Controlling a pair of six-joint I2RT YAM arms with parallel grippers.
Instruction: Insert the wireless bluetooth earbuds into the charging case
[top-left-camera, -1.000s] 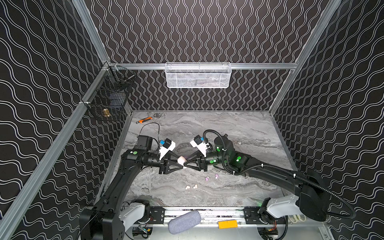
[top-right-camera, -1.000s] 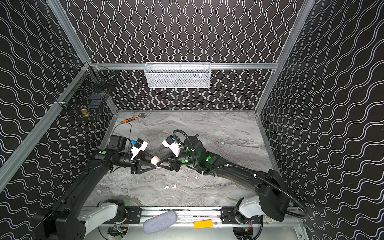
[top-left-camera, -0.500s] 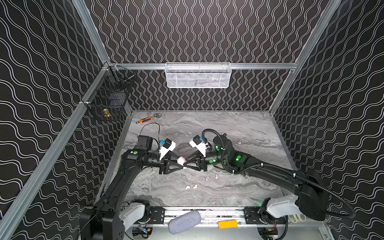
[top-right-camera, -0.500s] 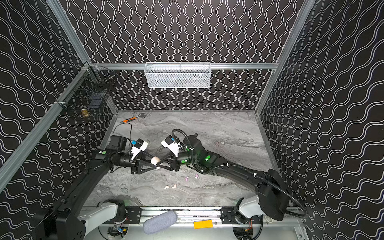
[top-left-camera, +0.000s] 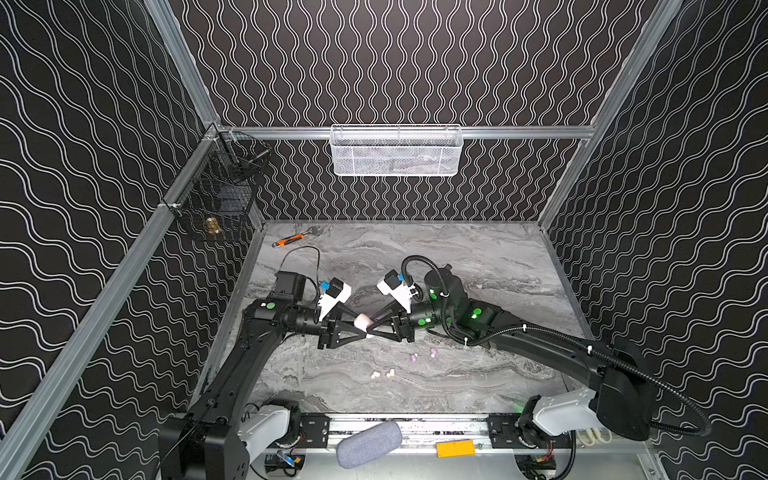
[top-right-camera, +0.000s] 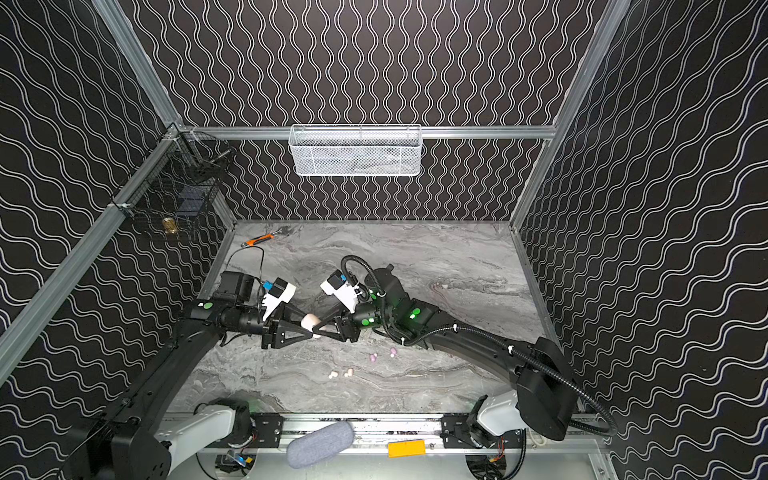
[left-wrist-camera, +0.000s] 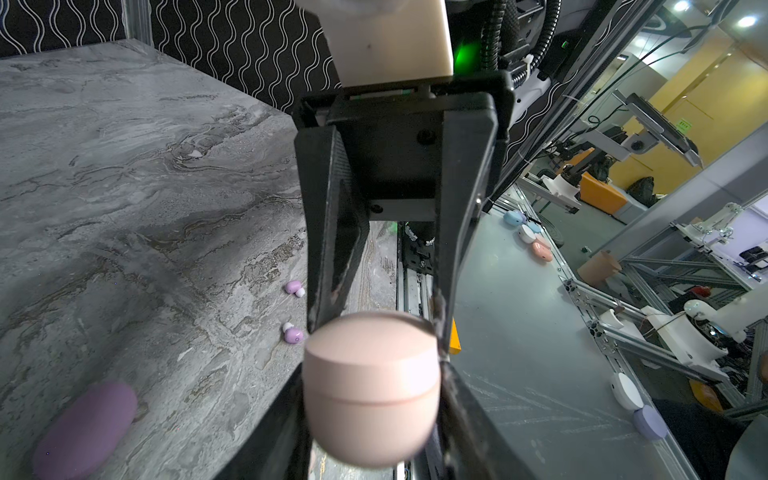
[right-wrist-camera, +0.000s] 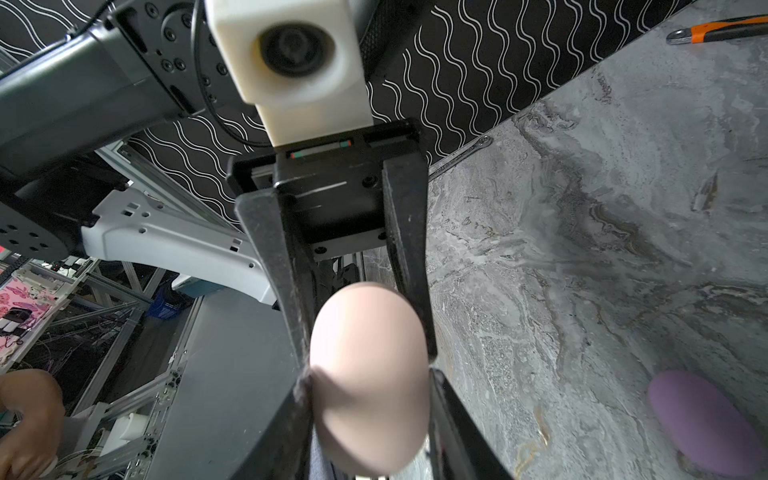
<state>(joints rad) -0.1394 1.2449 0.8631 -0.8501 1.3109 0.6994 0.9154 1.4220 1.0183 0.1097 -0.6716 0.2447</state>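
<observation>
A closed pale pink charging case (top-left-camera: 362, 321) hangs above the table between both arms. My left gripper (left-wrist-camera: 372, 374) is shut on its sides, and its seam faces the left wrist camera. My right gripper (right-wrist-camera: 369, 374) is shut on the same case (right-wrist-camera: 370, 374) from the opposite side, fingertips meeting the left ones. The wireless bluetooth earbuds lie loose on the marble in both top views: two lilac ones (top-left-camera: 414, 356) (top-left-camera: 433, 352) and two cream ones (top-left-camera: 375, 374) (top-left-camera: 390, 372), in front of the right gripper. The lilac pair (left-wrist-camera: 294, 287) (left-wrist-camera: 293, 333) also shows in the left wrist view.
A closed lilac case (left-wrist-camera: 83, 428) (right-wrist-camera: 706, 424) lies on the table under the grippers. An orange-handled tool (top-left-camera: 291, 240) rests at the back left. A white mesh basket (top-left-camera: 395, 151) and a black wire basket (top-left-camera: 216, 199) hang on the walls. A grey pouch (top-left-camera: 368, 442) sits on the front rail.
The left gripper's fingers have drawn in a little on the case. Both arms have stayed almost where they were, with the case still between them.
</observation>
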